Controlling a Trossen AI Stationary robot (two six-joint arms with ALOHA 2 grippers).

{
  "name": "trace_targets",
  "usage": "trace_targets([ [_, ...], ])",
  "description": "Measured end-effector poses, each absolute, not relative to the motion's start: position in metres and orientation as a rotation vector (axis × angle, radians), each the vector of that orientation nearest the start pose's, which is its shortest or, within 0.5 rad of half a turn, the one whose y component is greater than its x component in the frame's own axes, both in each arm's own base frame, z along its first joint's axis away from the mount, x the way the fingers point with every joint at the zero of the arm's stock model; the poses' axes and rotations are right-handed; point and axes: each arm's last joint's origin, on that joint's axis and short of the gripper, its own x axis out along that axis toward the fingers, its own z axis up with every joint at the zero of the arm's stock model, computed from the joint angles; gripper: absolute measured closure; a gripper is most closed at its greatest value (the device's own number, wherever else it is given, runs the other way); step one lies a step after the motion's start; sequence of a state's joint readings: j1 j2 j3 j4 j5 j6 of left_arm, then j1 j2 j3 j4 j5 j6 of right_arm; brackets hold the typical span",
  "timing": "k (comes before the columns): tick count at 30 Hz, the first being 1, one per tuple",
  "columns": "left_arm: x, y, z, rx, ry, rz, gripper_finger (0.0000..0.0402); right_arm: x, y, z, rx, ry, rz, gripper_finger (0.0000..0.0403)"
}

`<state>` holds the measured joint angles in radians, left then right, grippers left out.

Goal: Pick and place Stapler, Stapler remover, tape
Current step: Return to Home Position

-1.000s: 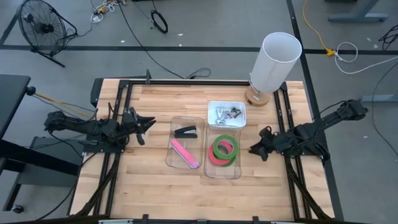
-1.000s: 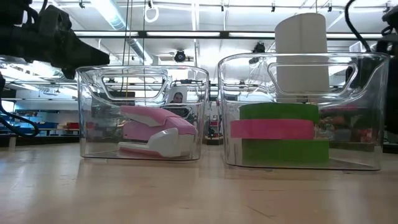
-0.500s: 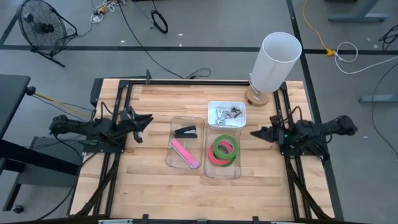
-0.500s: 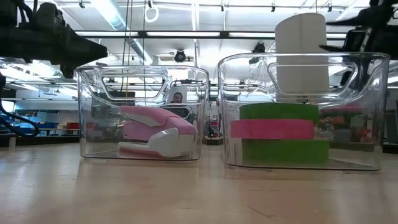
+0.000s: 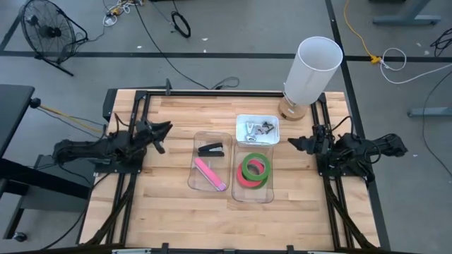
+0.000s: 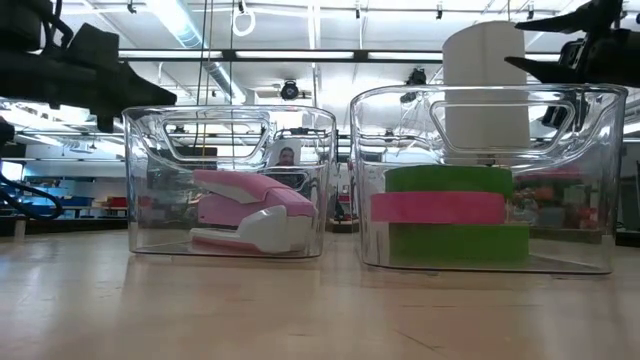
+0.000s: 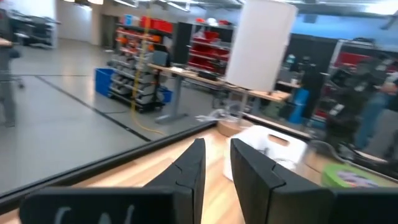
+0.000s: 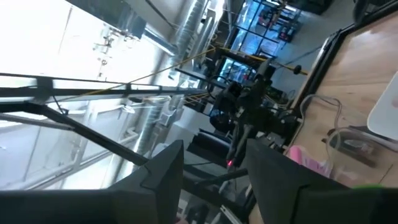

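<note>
Three tape rolls, green, red-pink and green, lie stacked (image 5: 254,169) (image 6: 457,215) in the right clear bin (image 5: 236,192). A pink stapler (image 5: 210,173) (image 6: 250,205) and a black stapler (image 5: 210,149) lie in the left clear bin (image 5: 194,141). Metal staple removers (image 5: 260,128) lie in a small white bin (image 5: 257,118). My left gripper (image 5: 164,130) (image 7: 216,149) hovers nearly closed and empty left of the bins. My right gripper (image 5: 292,143) (image 8: 211,155) hovers open and empty right of them.
A tall white cylinder lamp on a wooden base (image 5: 311,70) stands at the far right of the table. Black frame rails (image 5: 134,113) run along the table's sides. Bare wood lies near the front edge (image 5: 212,219). A person (image 6: 287,157) sits in the room beyond.
My right gripper has drawn back from the tape bin toward the table's far edge and right side, rising and tipping its fingers up. My left gripper has shifted a little toward the far edge. The bins and their contents have stayed put.
</note>
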<state>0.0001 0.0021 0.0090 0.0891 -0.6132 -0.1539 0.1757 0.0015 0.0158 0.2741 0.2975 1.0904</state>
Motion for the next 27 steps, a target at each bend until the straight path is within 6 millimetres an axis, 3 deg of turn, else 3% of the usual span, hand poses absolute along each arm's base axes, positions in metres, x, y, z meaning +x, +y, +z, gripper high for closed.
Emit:
trace_targets([
  [9, 0.089, 0.026, 0.174, -0.172, -0.149, 0.708, 0.0323, 0.092, 0.008, 0.193, 1.134, -0.308, 0.034, 0.0227],
  [11, 0.089, 0.027, 0.174, -0.171, -0.15, 0.718, 0.0323, 0.093, 0.007, 0.192, 1.006, -0.307, -0.017, 0.0227],
  [17, 0.089, 0.028, 0.174, -0.17, -0.15, 0.729, 0.0323, 0.093, 0.003, 0.188, 0.406, -0.265, -0.273, 0.0227],
  [20, 0.089, 0.028, 0.174, -0.17, -0.15, 0.728, 0.0323, 0.089, -0.005, 0.19, 0.347, -0.296, -0.539, 0.0227],
  [22, 0.089, 0.028, 0.174, -0.17, -0.15, 0.728, 0.0323, 0.089, -0.008, 0.183, 0.269, -0.225, -0.653, 0.0227],
  [25, 0.089, 0.028, 0.174, -0.17, -0.15, 0.727, 0.0323, 0.09, -0.009, 0.174, 0.271, -0.148, -0.676, 0.0227],
  [27, 0.089, 0.028, 0.174, -0.171, -0.153, 0.727, 0.0323, 0.092, -0.008, 0.174, 0.347, -0.162, -0.582, 0.0227],
])
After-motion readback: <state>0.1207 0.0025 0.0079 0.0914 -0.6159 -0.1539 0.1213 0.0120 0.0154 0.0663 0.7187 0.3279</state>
